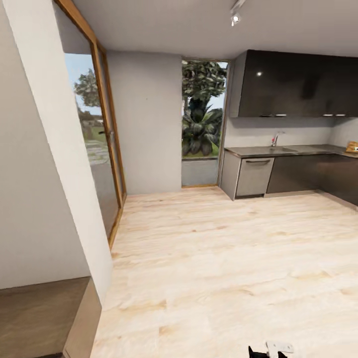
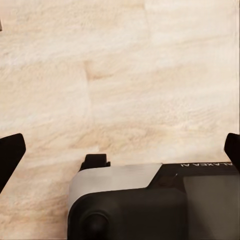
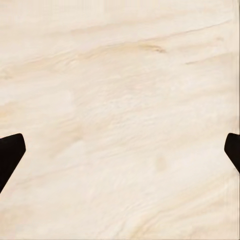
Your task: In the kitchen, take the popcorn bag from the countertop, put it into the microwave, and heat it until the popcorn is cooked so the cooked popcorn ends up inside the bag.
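Pale wood floor (image 3: 120, 100) under both wrists; head view adds grey countertop (image 1: 278, 150).

Floor (image 3: 120, 100): pale wood planks, light grain with faint tan streaks, spanning the frame.
Right end effector (image 3: 120, 152): two black fingertips (image 3: 10, 155) at opposite edges, spread wide apart, nothing between them.
Position: hanging above bare floor.

We see a pale, grained wood floor (image 1: 223, 258), glossy dark brown wall cabinets (image 1: 293, 84), a grey countertop (image 1: 278, 150) and white walls (image 1: 146, 119)
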Available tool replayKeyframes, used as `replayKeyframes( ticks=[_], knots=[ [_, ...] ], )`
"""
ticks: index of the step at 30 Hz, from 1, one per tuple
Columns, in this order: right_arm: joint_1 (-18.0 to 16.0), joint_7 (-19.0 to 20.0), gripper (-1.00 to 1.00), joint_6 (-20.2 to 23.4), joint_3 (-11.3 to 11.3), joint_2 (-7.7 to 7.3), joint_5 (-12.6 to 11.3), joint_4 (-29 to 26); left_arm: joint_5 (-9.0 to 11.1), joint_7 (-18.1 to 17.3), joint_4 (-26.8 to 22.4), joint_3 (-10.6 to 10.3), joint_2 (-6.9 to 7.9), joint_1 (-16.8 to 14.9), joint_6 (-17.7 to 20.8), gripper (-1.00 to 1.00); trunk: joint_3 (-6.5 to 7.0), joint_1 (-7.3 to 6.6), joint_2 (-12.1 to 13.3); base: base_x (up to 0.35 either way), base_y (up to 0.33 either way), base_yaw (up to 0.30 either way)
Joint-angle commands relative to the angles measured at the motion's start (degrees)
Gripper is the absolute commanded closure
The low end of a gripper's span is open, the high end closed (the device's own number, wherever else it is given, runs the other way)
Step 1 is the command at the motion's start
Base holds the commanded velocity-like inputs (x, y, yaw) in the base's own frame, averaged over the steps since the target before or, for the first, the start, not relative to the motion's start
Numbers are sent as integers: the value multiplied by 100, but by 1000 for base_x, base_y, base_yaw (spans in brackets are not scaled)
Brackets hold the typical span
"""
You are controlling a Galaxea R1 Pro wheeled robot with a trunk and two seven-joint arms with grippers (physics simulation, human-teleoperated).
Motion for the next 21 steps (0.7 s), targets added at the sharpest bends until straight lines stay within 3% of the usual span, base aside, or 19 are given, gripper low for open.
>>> replayKeyframes(
  ticks=[1,5,6,8,10,13,16,17,19,21],
  knots=[
    [-30,11,-100,-15,-10,3,-9,-35,-1,5,4,-1,0,-3,-19,-100,-7,2,-4,243,-271,-300],
    [-308,-28,-100,135,25,16,54,-710,-5,5,4,-1,0,-3,-19,-100,-8,2,-4,242,-271,-300],
    [-453,-46,-100,327,33,14,62,-988,-2,5,4,-1,0,-3,-22,-100,-10,2,-4,242,-271,-297],
    [-882,-71,-100,1121,36,0,62,-1665,-3,5,4,-1,0,-3,-22,-100,-13,2,-4,242,-271,-296],
    [-1091,-89,-100,1648,6,-2,55,-2136,-5,5,4,0,0,-3,-22,-100,-14,2,-4,242,-271,-296],
    [-1275,-137,-100,1979,-14,16,54,-2774,-11,5,4,-6,0,-3,-23,-100,-18,2,-4,242,-271,-292],
    [-1440,-207,-100,2921,-19,-22,33,-3820,-14,5,4,-9,0,-3,-24,-100,-25,2,-4,242,-271,-287],
    [-1446,-214,-100,3475,-11,-14,36,-4433,-14,5,4,-9,0,-3,-25,-100,-26,2,-4,242,-271,-287],
    [-1378,-222,-100,4260,47,25,51,-5446,-15,5,4,-9,0,-3,-26,-100,-27,2,-4,243,-270,-288],
    [-1244,-221,-100,4751,178,78,48,-6050,-15,5,4,-9,0,-3,-26,-100,-27,2,-4,243,-268,-289]
  ],
)
